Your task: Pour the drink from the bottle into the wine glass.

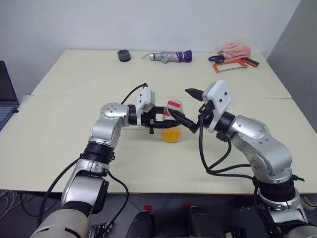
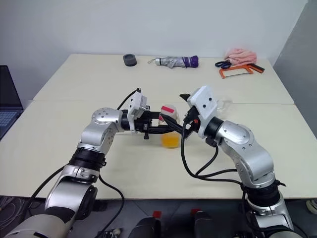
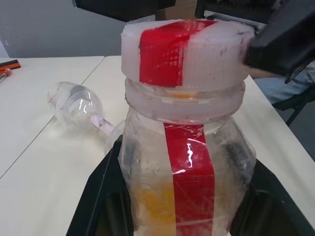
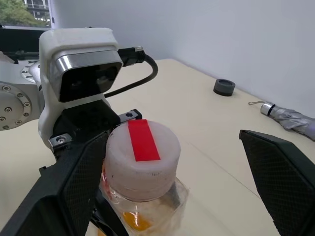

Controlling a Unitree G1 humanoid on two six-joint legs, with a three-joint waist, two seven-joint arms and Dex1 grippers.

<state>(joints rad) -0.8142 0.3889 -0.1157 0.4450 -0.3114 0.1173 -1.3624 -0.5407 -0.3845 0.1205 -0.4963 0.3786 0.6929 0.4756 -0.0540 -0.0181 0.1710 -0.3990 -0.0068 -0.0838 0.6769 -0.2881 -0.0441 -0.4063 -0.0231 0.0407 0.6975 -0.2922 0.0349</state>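
Filling my left wrist view, the bottle [image 3: 189,162] sits clamped in my left claw [image 1: 166,119] above the table [image 1: 74,124]; behind it the wine glass [image 3: 78,105] lies tipped over. From my head, my right claw [image 4: 172,172] gapes wide around the cap [image 4: 142,160].

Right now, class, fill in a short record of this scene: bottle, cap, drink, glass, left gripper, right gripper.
bottle: upright over the table, held
cap: on, white with red strip
drink: orange, low in bottle
glass: lying on its side on the table, empty
left gripper: shut on bottle body
right gripper: open, fingers either side of cap
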